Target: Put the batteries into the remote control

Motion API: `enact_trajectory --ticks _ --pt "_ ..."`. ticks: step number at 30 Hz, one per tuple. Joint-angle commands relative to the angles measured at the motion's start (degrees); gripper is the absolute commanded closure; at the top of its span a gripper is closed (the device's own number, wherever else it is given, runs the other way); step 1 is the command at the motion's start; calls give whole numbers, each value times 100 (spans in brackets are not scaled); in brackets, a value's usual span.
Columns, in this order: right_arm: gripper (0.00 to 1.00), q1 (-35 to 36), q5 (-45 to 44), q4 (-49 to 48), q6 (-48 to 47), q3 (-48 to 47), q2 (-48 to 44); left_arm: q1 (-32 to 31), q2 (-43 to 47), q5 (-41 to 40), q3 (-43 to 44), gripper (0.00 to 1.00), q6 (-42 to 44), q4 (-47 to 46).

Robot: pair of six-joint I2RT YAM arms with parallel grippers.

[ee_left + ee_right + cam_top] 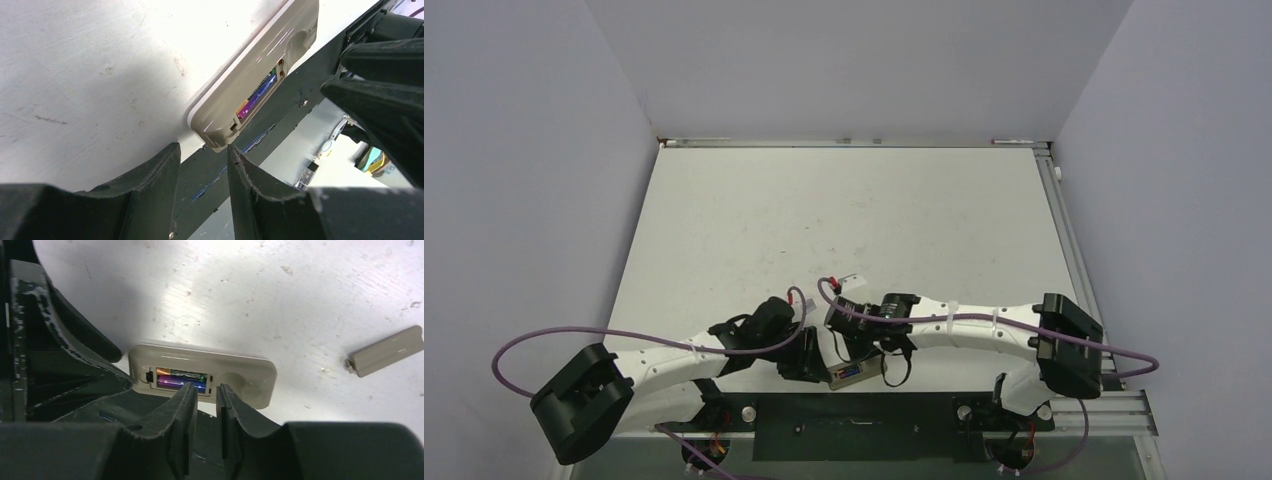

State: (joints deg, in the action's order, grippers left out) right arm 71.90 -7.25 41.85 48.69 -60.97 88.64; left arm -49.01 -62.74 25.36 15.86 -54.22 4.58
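The remote control (250,377) lies back-up at the table's near edge (848,374), its battery recess uncovered. Both batteries (181,378) lie side by side in the recess, the brownish-gold one behind the purple-blue one (257,95). My right gripper (206,390) hovers just in front of the recess, its fingers a narrow gap apart with nothing between them. Off the remote's (260,55) near corner, my left gripper (202,152) stands open and empty. In the top view the left gripper (812,362) and the right gripper (858,350) flank the remote.
The greyish-beige battery cover (385,350) lies loose on the table, away from the remote, and is hidden under the right arm in the top view. The dark front rail (280,125) runs just this side of the remote. Purple cables (674,338) trail over both arms.
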Motion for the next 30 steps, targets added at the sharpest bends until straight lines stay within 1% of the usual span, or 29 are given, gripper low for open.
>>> enact_trajectory --ticks 1,5,8,11,15,19,25,30 --pt "78 -88 -198 -29 -26 220 -374 19 154 -175 329 63 143 201" --pt "79 -123 -35 -90 -80 384 -579 65 206 -229 500 57 190 350" --pt "87 -123 16 -76 -67 516 -683 107 231 -263 622 55 209 423" --pt "91 -126 68 -107 14 711 -834 163 234 -322 747 50 259 502" --pt "91 -115 139 -206 203 1043 -1097 236 128 -361 907 48 359 536" --pt "91 -92 308 -425 340 1379 -1329 256 -98 -362 1025 50 435 498" --pt "91 -26 446 -654 424 1690 -1344 261 -454 -388 1157 56 546 367" --pt "91 16 557 -870 492 1927 -1299 262 -760 -368 1315 63 583 267"
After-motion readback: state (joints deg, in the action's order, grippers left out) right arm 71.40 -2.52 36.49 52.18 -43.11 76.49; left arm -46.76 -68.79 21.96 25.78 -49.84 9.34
